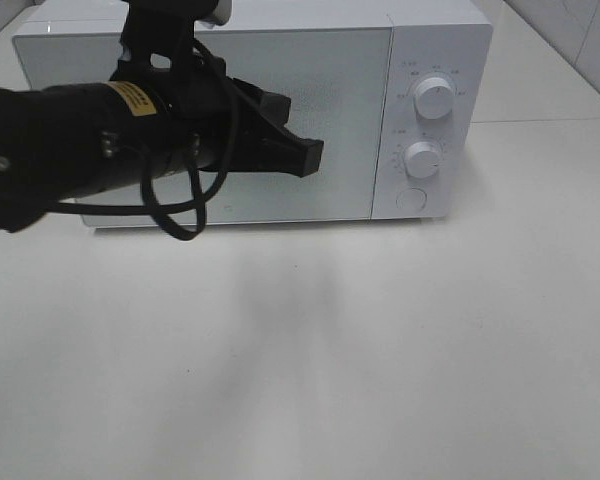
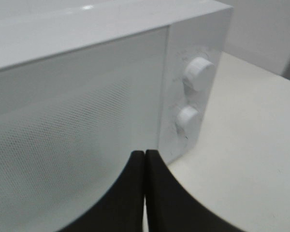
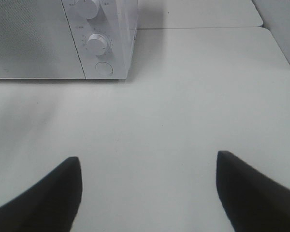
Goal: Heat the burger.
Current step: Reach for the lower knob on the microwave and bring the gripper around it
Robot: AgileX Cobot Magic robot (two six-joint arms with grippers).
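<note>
Pressing together with nothing between them, the left fingers hang just in front of the microwave door, aimed towards the lower knob but not yet reaching it. The right fingers are spread wide and empty above bare worktop. With the door shut, the step looks like setting the heat: next the left fingers must reach that knob and turn it. No burger is visible. It may sit behind the frosted door, but I cannot tell. The right arm is outside the high view.
</note>
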